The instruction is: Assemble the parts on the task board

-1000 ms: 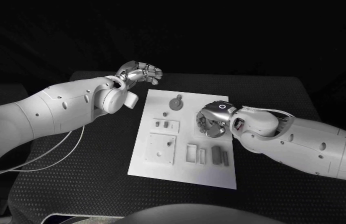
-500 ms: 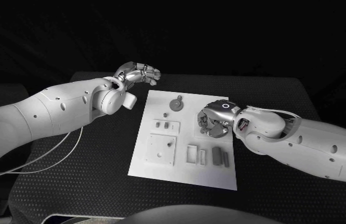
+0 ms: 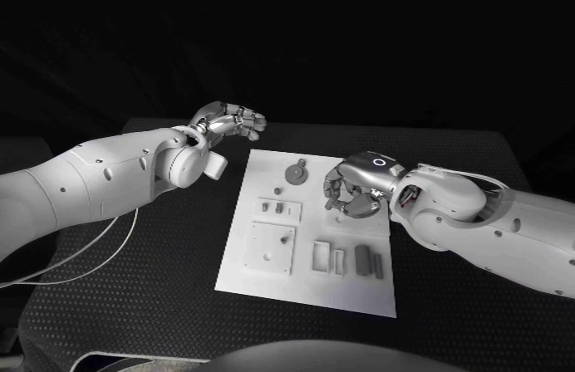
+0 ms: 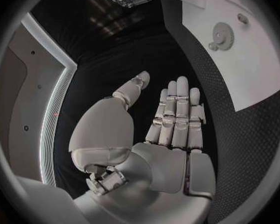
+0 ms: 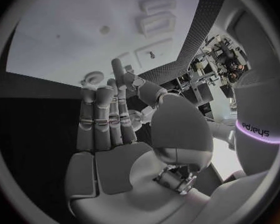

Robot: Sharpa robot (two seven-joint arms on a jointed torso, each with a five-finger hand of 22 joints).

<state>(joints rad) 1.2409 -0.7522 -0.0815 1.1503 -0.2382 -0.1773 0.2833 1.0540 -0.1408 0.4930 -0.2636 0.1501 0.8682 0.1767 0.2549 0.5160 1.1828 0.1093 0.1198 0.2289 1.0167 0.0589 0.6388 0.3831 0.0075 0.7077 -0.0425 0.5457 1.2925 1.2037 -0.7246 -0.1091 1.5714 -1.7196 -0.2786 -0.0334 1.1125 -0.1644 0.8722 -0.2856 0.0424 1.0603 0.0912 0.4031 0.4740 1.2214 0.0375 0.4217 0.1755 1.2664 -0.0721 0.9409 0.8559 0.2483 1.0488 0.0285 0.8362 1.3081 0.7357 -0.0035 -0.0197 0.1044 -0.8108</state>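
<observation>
The white rectangular task board [image 3: 306, 281] lies in the middle of the black table [image 3: 144, 305], with small grey parts [image 3: 360, 261] lying on it and a grey round gear [image 3: 292, 173] near its far end. The silver left hand [image 3: 230, 121] hovers off the board's far left corner, fingers slightly bent and close together, holding nothing. The silver right hand [image 3: 349, 191] hangs above the board's right side, fingers curled in toward the thumb, holding a small part.

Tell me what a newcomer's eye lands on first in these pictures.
First the white task board in the middle of the black table, with small grey parts on it, such as a round gear near its far edge. Next the right robot hand hanging over the board's right side, holding a small part. The left robot hand sits off the board's far left corner, fingers slightly bent, holding nothing.
</observation>
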